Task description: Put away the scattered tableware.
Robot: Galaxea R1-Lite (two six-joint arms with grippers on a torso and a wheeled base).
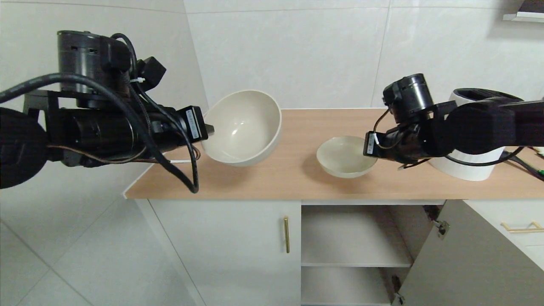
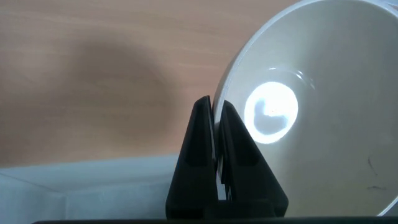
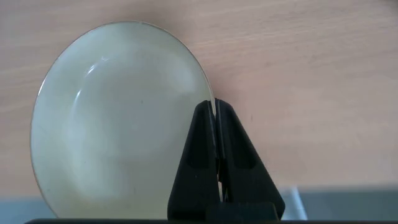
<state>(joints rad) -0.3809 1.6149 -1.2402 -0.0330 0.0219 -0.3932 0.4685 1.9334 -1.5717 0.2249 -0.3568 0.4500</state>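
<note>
The left gripper (image 1: pixel 210 129) (image 2: pixel 216 119) has its jaws pinching the rim of a large cream bowl (image 1: pixel 244 127) (image 2: pixel 323 124), which hangs tilted above the left end of the wooden worktop (image 1: pixel 297 180) (image 2: pixel 93 74) (image 3: pixel 298 62). The right gripper (image 1: pixel 369 147) (image 3: pixel 216 119) has its jaws pressed onto the rim of a small shallow bowl (image 1: pixel 342 156) (image 3: pixel 118 118) near the worktop's middle; I cannot tell whether this bowl touches the surface. A white appliance (image 1: pixel 463 169) stands towards the right end. Below, a cupboard door (image 1: pixel 446 263) stands open, showing shelves (image 1: pixel 348 238).
</note>
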